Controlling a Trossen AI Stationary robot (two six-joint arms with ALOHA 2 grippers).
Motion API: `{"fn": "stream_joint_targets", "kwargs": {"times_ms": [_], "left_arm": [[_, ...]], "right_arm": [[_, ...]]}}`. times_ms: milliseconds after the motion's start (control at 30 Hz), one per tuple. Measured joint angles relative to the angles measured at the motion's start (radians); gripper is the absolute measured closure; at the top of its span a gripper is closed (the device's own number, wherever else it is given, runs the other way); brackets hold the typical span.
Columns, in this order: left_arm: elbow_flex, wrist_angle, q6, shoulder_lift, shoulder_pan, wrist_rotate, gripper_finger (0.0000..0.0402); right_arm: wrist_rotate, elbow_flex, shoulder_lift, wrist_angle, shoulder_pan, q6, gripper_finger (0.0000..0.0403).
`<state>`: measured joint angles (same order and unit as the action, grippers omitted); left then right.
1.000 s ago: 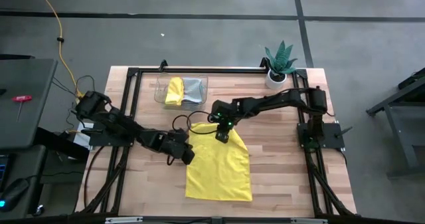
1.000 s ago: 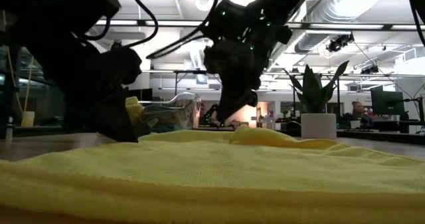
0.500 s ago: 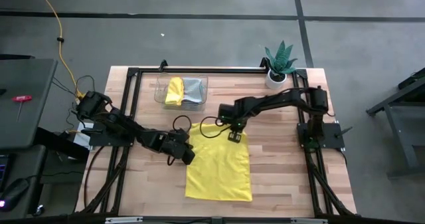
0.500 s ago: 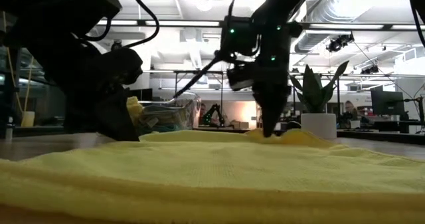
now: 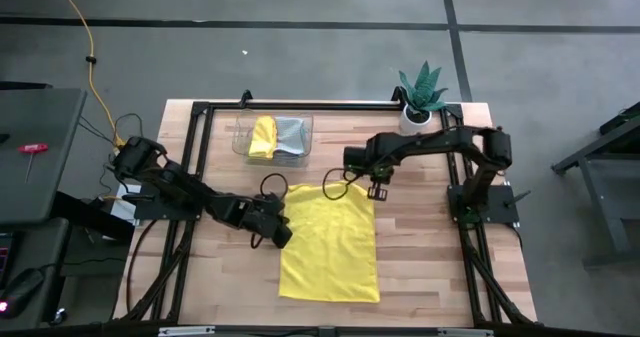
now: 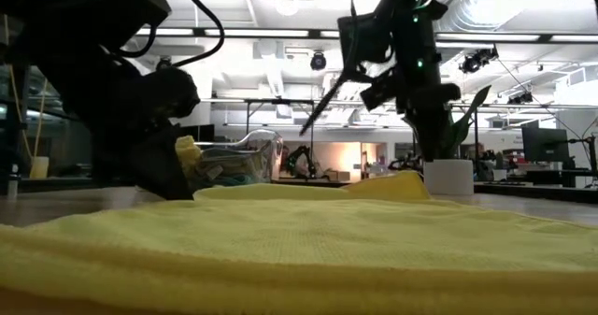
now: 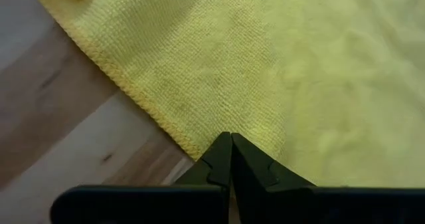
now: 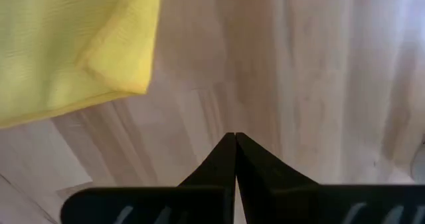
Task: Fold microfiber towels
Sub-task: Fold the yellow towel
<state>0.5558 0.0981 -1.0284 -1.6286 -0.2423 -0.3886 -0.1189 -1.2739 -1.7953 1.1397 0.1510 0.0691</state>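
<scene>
Hands [image 7: 230,159] [image 8: 235,159] closed, left on yellow towel [image 5: 330,242]

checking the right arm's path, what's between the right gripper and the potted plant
Only bare wooden table top, as the high view shows. The right gripper, shut, is at the spread yellow towel's far right corner; the potted plant stands at the table's back right corner.

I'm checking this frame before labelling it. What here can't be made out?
- Clear tray: high view shows a yellow cloth and a grey one; anything beneath is hidden.
- Left gripper: the low view does not show whether it pinches the spread yellow towel; its dark arm blocks it.
- Towel's near edge: blurred in the low view.
</scene>
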Motion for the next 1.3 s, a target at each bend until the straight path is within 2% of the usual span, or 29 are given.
{"fn": "stream_joint_targets", "kwargs": {"times_ms": [133,267,333,433,500,600,700,833,1000,1100,1300], "left_arm": [[-0.004,-0.018,0.063,0.054,0.009,0.012,0.0401],[-0.003,-0.013,0.162,0.150,0.029,0.013,0.0401],[-0.003,-0.016,0.229,0.198,0.045,0.015,0.0401],[-0.002,-0.009,0.330,0.277,0.081,0.009,0.0401],[-0.002,0.004,0.397,0.319,0.122,0.008,0.0401],[0.000,0.007,0.477,0.348,0.209,0.037,0.0401],[0.000,0.001,0.517,0.322,0.306,0.127,0.0401],[0.000,0.003,0.511,0.244,0.394,0.245,0.0402],[-0.001,0.019,0.508,0.143,0.420,0.320,0.0402],[-0.001,0.025,0.508,0.100,0.420,0.324,0.0402],[-0.001,0.018,0.482,0.064,0.420,0.206,0.0402]], "right_arm": [[0.023,0.000,0.069,-0.024,0.028,0.009,0.0403],[0.120,0.009,0.149,-0.106,0.043,0.002,0.0403],[0.212,0.048,0.196,-0.202,0.041,0.009,0.0403],[0.360,0.161,0.273,-0.439,0.016,0.088,0.0403],[0.383,0.251,0.317,-0.590,-0.009,0.178,0.0403],[0.383,0.366,0.362,-0.765,-0.052,0.301,0.0403],[0.352,0.440,0.386,-0.868,-0.091,0.393,0.0403],[0.282,0.473,0.391,-0.905,-0.139,0.465,0.0403],[0.219,0.472,0.391,-0.923,-0.179,0.476,0.0403],[0.192,0.472,0.391,-0.928,-0.190,0.499,0.0403],[0.167,0.472,0.391,-0.929,-0.201,0.511,0.0403]]}}
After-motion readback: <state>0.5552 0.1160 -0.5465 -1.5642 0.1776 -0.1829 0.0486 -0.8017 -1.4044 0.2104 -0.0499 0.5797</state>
